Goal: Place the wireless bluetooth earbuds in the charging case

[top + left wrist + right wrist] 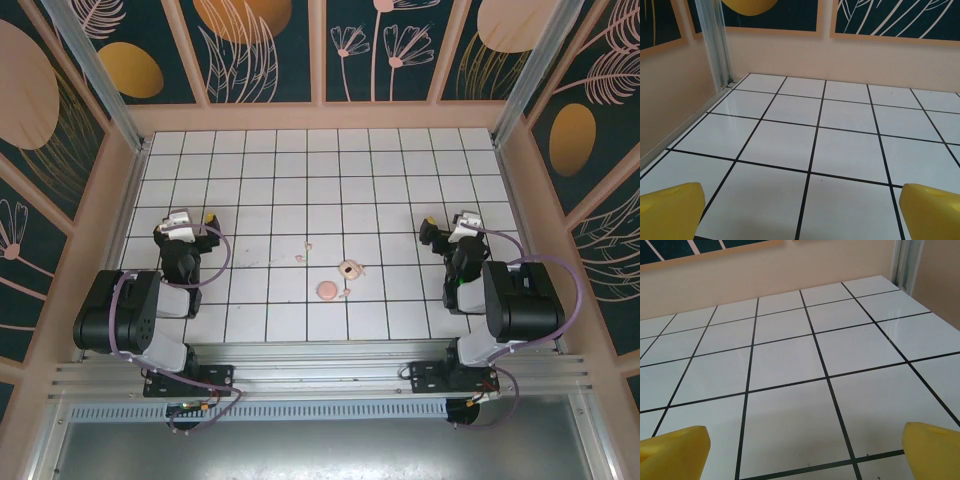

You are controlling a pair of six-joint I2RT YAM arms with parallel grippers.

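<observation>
Both grippers, left gripper [800,212] and right gripper [802,452], gape wide, empty. Charging case [326,291] sits on near-centre tiles; round, no long axis readable. Earbuds [308,244] [300,258] lie at its 11 o'clock, apart; heading too small to tell.

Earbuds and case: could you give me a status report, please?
Open, empty: left hand, right hand. Mid-table: case, earbuds loose just beyond it. Beside case: pale ring.
</observation>
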